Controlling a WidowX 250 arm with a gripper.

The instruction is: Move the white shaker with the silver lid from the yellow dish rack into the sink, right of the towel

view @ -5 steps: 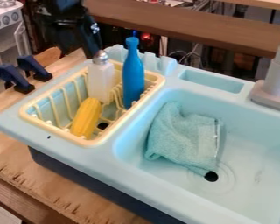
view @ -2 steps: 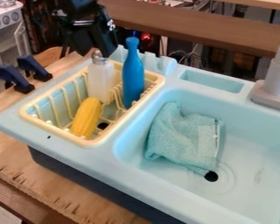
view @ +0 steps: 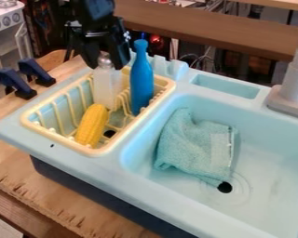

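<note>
While the black two-finger claw [view: 106,67] has its fingers apart astride the silver domed cap [view: 104,59], can't confirm contact. Translucent white shaker [view: 106,88] stands upright in the pale-yellow plastic rack [view: 63,141], toward its far edge. Risks: a grip too high could slip off the dome; sideways error could tip the tall blue bottle [view: 141,83] just beside; rack prongs could snag the shaker's base.

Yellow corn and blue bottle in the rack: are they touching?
Apart. The camera view shows the yellow corn lying to one side of the upright blue bottle, with slats of the drying rack visible in the gap between.
</note>
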